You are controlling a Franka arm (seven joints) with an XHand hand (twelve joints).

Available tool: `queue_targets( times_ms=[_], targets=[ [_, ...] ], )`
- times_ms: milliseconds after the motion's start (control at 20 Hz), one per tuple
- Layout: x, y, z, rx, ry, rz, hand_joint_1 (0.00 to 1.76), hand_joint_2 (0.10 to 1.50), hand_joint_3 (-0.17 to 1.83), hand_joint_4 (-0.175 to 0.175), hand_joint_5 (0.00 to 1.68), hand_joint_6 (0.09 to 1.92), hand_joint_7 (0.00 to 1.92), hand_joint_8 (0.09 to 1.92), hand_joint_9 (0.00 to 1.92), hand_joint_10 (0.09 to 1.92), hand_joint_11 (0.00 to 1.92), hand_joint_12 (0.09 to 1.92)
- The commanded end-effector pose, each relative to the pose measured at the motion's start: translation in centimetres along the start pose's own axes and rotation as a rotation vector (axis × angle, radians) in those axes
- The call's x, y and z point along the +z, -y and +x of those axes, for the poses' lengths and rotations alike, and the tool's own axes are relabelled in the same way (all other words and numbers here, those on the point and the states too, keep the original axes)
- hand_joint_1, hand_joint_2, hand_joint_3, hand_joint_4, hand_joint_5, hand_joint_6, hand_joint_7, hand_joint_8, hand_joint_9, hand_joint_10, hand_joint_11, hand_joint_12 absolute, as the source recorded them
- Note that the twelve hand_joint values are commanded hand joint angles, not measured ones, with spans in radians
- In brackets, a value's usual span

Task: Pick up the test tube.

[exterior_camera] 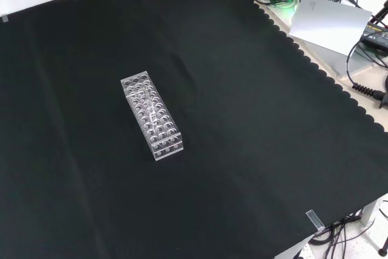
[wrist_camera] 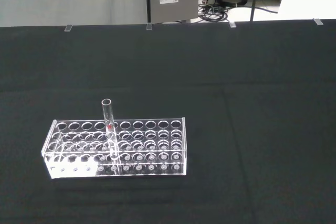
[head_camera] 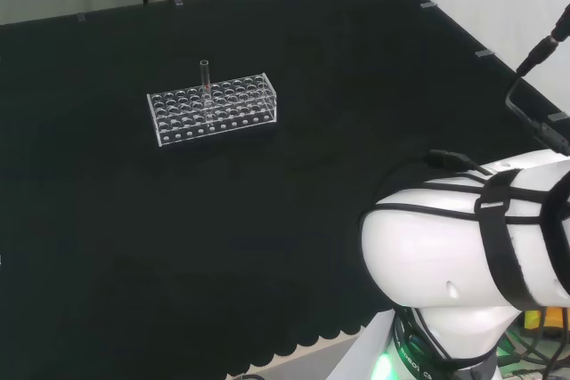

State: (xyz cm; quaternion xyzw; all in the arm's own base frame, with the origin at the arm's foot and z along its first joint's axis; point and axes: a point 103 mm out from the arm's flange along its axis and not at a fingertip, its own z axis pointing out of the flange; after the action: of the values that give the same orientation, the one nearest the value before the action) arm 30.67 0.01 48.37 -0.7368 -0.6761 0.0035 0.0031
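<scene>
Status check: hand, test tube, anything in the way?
Hand: cannot tell. Test tube upright in clear rack, untouched. Black cloth around rack bare.

A clear, glossy test tube point(wrist_camera: 109, 127) is standing in a transparent, shiny plastic rack point(wrist_camera: 116, 148). Matt black cloth point(head_camera: 267, 211) is covering the table, and the smooth white arm link point(head_camera: 472, 246) is gleaming.

Head view behind arm; front view overhead; both share rack point(head_camera: 212, 107).

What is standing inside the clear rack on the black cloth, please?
One clear test tube stands upright in the rack, its open top above the holes. The other holes look empty. A small red mark shows on the tube; its contents cannot be told.
</scene>
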Motion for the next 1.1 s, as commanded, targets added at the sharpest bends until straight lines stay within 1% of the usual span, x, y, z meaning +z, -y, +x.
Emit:
queue_targets(
  times_ms=[50, 100, 150, 400, 550, 650, 750, 900, 1100],
  targets=[
    [0.1, -0.1, 0.0, 0.001, 0.009, -0.006, 0.68, 0.72, 0.56, -0.068, 0.10, 0.23, 0.11, 0.56, 0.12, 0.61, 0.06, 1.43],
    [0.1, -0.3, -0.1, 0.001, 0.007, -0.004, 0.63, 0.76, 0.50, -0.070, 0.08, 0.14, 0.05, 0.51, 0.06, 0.57, 0.03, 1.42],
    [0.2, -0.5, -0.1, -0.001, 0.007, -0.002, 0.60, 0.79, 0.45, -0.071, 0.07, 0.09, 0.02, 0.49, 0.03, 0.55, 0.01, 1.41],
    [0.6, -2.2, 0.3, -0.023, 0.000, 0.025, 0.58, 0.82, 0.39, -0.073, 0.08, 0.09, 0.00, 0.54, 0.00, 0.59, 0.00, 1.42],
    [1.0, -4.0, 0.9, -0.047, -0.007, 0.041, 0.60, 0.83, 0.37, -0.078, 0.11, 0.09, 0.00, 0.63, 0.00, 0.68, 0.00, 1.46],
    [1.4, -5.2, 1.3, -0.056, -0.013, 0.052, 0.63, 0.82, 0.36, -0.084, 0.14, 0.09, 0.01, 0.74, 0.00, 0.78, 0.00, 1.51],
    [1.8, -6.6, 1.7, -0.061, -0.017, 0.071, 0.66, 0.81, 0.37, -0.091, 0.18, 0.09, 0.04, 0.81, 0.00, 0.88, 0.00, 1.56],
    [2.4, -8.4, 2.4, -0.071, -0.018, 0.093, 0.70, 0.80, 0.38, -0.099, 0.22, 0.09, 0.09, 0.86, 0.02, 0.97, 0.00, 1.60],
    [3.5, -10.6, 3.2, -0.082, -0.025, 0.131, 0.74, 0.78, 0.40, -0.104, 0.26, 0.09, 0.15, 0.88, 0.07, 1.00, 0.01, 1.62]
  ],
)
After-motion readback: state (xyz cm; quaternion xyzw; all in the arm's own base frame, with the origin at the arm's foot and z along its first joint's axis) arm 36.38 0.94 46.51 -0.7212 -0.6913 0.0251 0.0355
